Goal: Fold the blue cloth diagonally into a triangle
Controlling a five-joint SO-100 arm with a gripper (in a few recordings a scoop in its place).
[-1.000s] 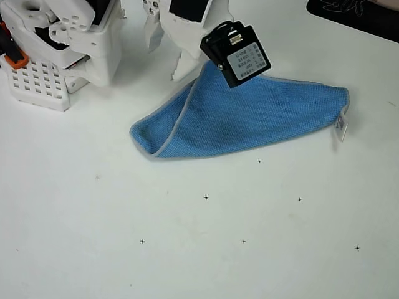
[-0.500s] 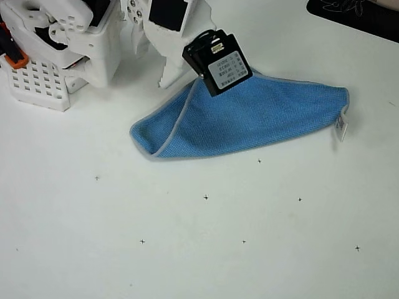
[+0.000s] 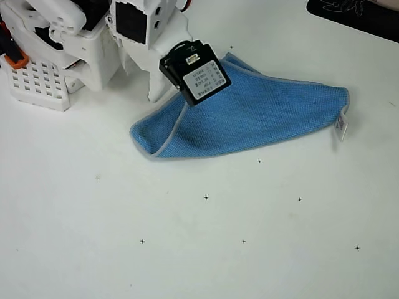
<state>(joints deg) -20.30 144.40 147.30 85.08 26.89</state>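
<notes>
Since the earlier frames the white arm [image 3: 146, 37] has drawn back toward the upper left of the overhead view, and the black camera block [image 3: 194, 71] on its wrist has slid left with it, off the middle of the cloth and onto its upper left edge. More of the cloth's top corner is now uncovered than a second ago.

The blue cloth [image 3: 249, 115] has not shifted. It lies flat on the white table [image 3: 206, 237], folded over into a rough triangle: a long lower edge runs from a rounded corner at the left to a rounded corner at the right, and the third corner points up toward the arm. A pale grey border [image 3: 176, 118] traces the folded flap on the left side. The small white tag [image 3: 340, 126] sits at the right-hand corner.

The gripper [image 3: 156, 87] appears as a white finger pointing down just left of the camera block, close to the cloth's upper left edge; whether the fingers are spread or closed is probably hidden by the arm, and I cannot tell. A white perforated block [image 3: 37, 84] stands at the far left.
</notes>
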